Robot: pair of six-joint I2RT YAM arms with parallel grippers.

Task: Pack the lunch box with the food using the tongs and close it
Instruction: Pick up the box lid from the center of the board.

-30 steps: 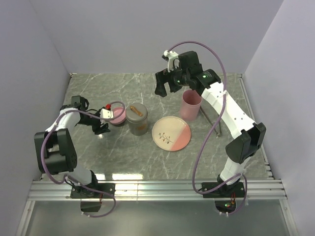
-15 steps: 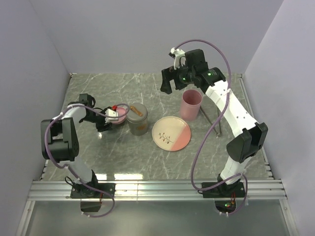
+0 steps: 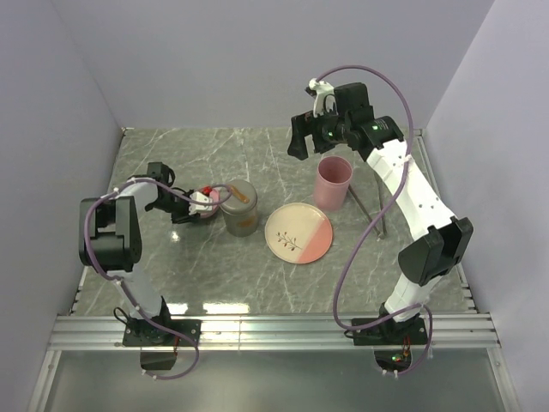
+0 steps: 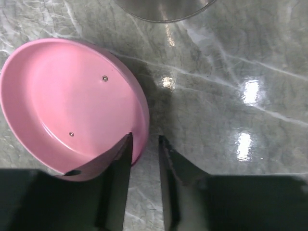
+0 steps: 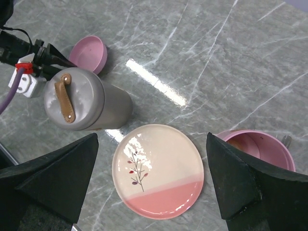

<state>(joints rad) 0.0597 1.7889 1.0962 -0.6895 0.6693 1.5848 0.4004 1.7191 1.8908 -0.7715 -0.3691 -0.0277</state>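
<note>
My left gripper [image 4: 144, 136] is low on the table at a shallow pink lid [image 4: 72, 101]. Its jaws stand narrowly apart across the lid's rim, one finger over the inside, the other outside with a strip of table showing. A grey round container with a brown strap [image 3: 239, 210] stands just right of it. My right gripper [image 3: 310, 146] hangs high and open above the pink cup [image 3: 333, 180]. A brownish bit of food [image 5: 240, 141] shows inside the cup; the other food is hidden. The tongs [image 3: 383, 228] lie on the table right of the cup.
A cream-and-pink plate [image 3: 298, 233] with a twig pattern lies bare in front of the cup. The walls of the enclosure stand close on the left, back and right. The left arm's purple cable loops over the pink lid [image 5: 89, 53].
My left gripper has come down at the pink lid and its jaws have narrowed. The right arm has drifted right and back, still open.
</note>
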